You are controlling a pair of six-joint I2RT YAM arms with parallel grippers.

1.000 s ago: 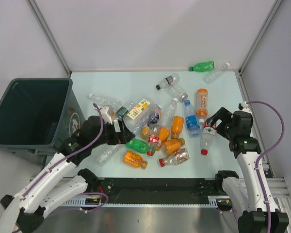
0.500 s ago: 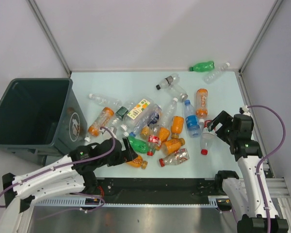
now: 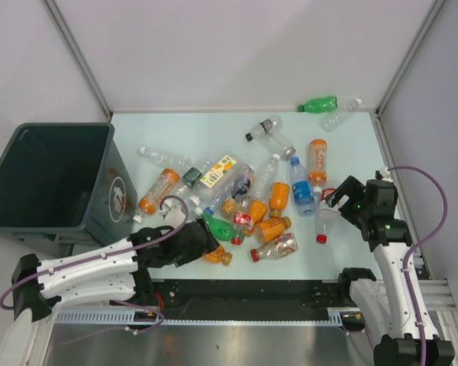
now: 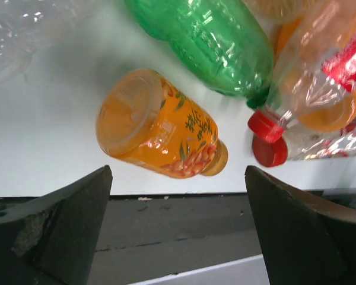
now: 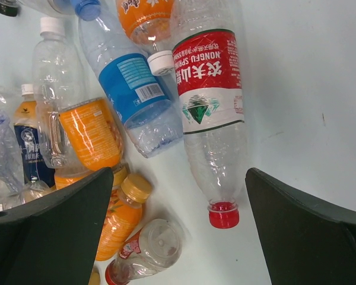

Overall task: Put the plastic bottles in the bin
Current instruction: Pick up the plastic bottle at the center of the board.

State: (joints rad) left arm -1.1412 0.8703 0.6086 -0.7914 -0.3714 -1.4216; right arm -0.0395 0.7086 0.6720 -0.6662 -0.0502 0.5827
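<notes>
Bin (image 3: 46, 175) at the desk's left edge: contents cannot be told, its interior being dark. Plastic bottles (image 3: 248, 202) are still heaped mid-desk. The left gripper (image 4: 178, 190), spread wide and empty, has been swung down to the near edge, where a short orange bottle (image 4: 160, 133) is framed, likely for grasping. The right gripper (image 5: 179, 175), equally wide, is hardly shifted over the Nongfu Spring bottle (image 5: 210, 101).
</notes>
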